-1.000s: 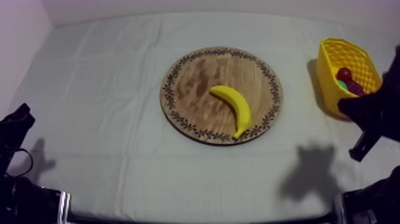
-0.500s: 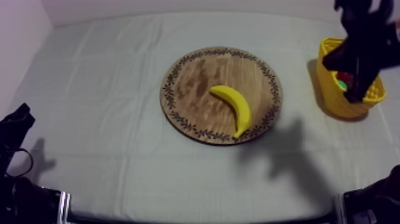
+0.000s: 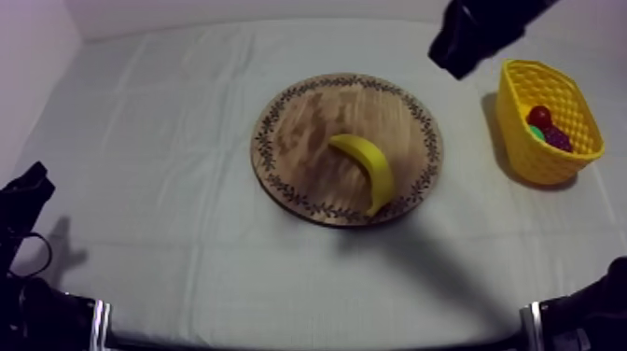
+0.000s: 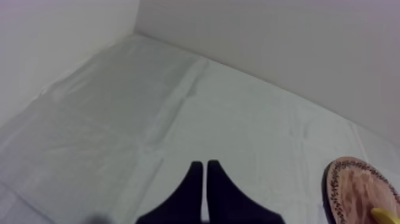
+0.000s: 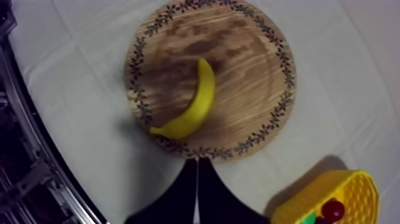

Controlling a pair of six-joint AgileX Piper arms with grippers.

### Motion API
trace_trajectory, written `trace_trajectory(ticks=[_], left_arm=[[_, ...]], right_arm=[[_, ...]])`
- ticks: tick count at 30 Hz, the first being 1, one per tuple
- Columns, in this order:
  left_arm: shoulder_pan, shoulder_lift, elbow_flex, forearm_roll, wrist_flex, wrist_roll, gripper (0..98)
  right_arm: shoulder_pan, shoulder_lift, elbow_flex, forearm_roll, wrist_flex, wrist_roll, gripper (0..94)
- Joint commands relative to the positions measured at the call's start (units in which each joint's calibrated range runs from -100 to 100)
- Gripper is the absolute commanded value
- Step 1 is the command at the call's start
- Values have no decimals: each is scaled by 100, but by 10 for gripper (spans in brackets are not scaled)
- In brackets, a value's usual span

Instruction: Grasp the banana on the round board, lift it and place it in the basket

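Both pinched together, empty: left tool (image 4: 204,165); right tool (image 5: 196,162) high above the table.

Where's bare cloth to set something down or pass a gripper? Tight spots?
Widest bare cloth: from the wooden board's left rim to the wall. Also the strip between board and near table edge. Tighter: the gap between board and yellow basket, right arm above its far end. Crowded: basket holds fruit; banana takes the board's right half.

1 round wooden board with patterned rim (image 3: 308,121) | 1 curved yellow banana (image 3: 370,166) | 1 yellow lattice basket (image 3: 527,159) | 1 small red fruit (image 3: 539,116) | 1 dark purple grape bunch (image 3: 559,139)
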State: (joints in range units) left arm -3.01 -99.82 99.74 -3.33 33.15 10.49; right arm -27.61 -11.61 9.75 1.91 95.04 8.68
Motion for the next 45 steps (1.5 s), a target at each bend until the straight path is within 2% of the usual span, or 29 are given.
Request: trace_trajectory(ticks=[1,7,16,18,26,31,36,45], left_arm=[[1,0,3,3,0,-1,1],[1,0,3,3,0,-1,1],[1,0,3,3,0,-1,1],[1,0,3,3,0,-1,1],[1,0,3,3,0,-3,1],[1,0,3,3,0,-3,1],[1,0,3,3,0,-1,1],[1,0,3,3,0,-1,1]], right_arm=[[-61,313,-311,60,44,-167,6],[-63,728,-671,161,78,-309,5],[3,973,-752,235,28,-264,25],[2,998,-801,220,42,-241,76],[-69,1024,-894,232,126,-398,454],[-124,1053,-876,283,152,-593,623],[-144,1185,-795,308,136,-727,707],[-72,1736,-78,352,-410,-828,735]])
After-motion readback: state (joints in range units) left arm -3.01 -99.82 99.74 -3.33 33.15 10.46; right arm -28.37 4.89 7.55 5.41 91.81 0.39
